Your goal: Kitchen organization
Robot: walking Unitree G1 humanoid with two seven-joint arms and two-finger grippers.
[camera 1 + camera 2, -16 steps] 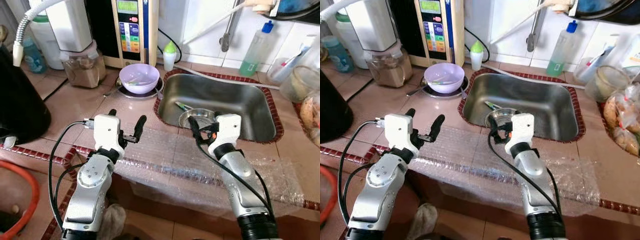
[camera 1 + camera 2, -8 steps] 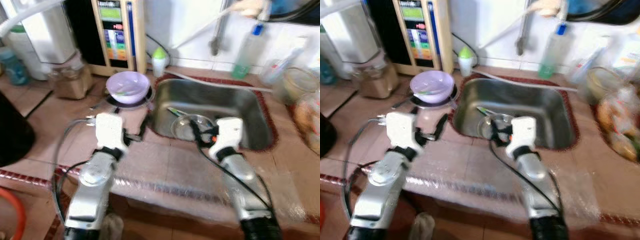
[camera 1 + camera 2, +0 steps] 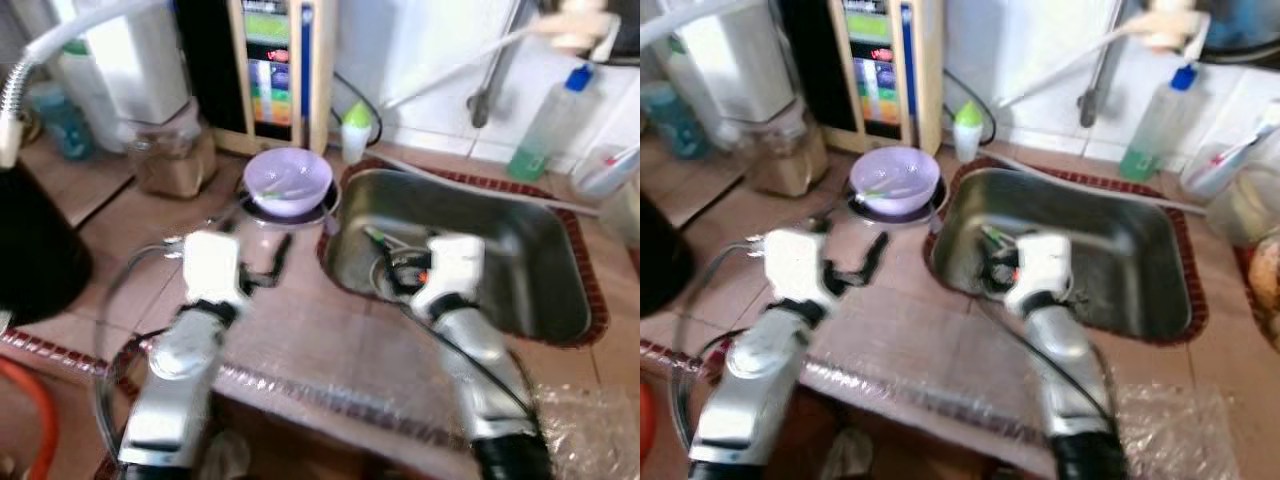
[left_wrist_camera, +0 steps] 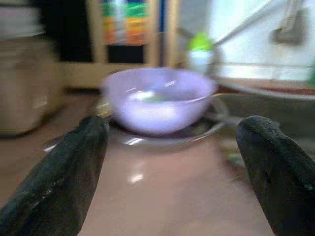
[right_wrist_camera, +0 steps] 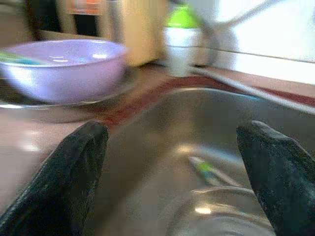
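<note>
Bowl (image 3: 288,180), lilac plastic, sits on a metal plate (image 3: 252,207) on the tiled surface (image 3: 120,230), just beside the sink's (image 3: 540,300) far-left corner. Something green lies inside the bowl, too blurry to name. Both eye views are smeared by motion, so fine detail is kind of a wash.

Left tool (image 4: 172,162) hovers over the surface a little short of the bowl, its two black fingers (image 4: 64,177) spread wide with nothing between them. In the left wrist view the bowl sits right in that gap, further off, not touched.

Right tool (image 5: 172,167) is at the sink's front-left edge, fingers (image 5: 275,177) also spread and empty. Its wrist view looks into the steel basin, where a round metal dish (image 5: 216,216) and a thin green-and-white utensil (image 5: 204,169) lie at the bottom. The bowl shows off to one side there, up on the surface.

Behind the bowl stands a tall beige appliance (image 3: 278,60) with coloured buttons, and next to that a small white bottle with a green cap (image 3: 354,130). A jar of brown stuff (image 3: 170,155) sits to the left. A green soap bottle with a blue cap (image 3: 545,125) stands at the wall behind the sink. Bubble wrap (image 3: 590,430) covers the front edge on the right.
</note>
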